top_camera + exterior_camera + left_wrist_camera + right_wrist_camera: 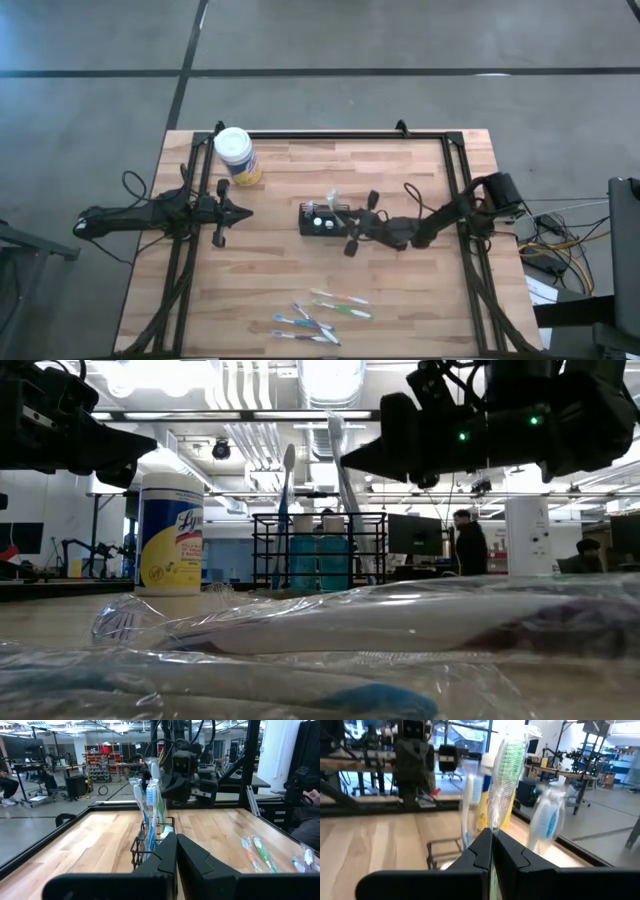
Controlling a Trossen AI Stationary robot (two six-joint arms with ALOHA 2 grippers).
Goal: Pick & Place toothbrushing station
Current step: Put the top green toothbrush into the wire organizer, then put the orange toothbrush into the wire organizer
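Observation:
The toothbrushing station (320,219), a small black wire caddy, stands at the table's middle; it also shows in the low view (318,550) and the left wrist view (150,845). Several toothbrushes stand upright in it. My right gripper (345,222) reaches in from the right, just above the caddy, shut on a clear-wrapped toothbrush with green bristles (512,760). My left gripper (245,211) waits shut at the table's left, pointing at the caddy and touching nothing. My right gripper (491,840) pinches the wrapped toothbrush's handle (493,822), below the head, between its two fingers. The fingers come in level from the table's right and lie across the brush. The brush stands upright, head above the fingers, and its lower part (160,822) reaches down into the caddy.
A yellow round tub with a white lid (236,155) stands at the far left. Several wrapped toothbrushes (320,312) lie loose near the front edge, close in front of the low camera (400,625). Black frame rails (460,200) run along the table's sides.

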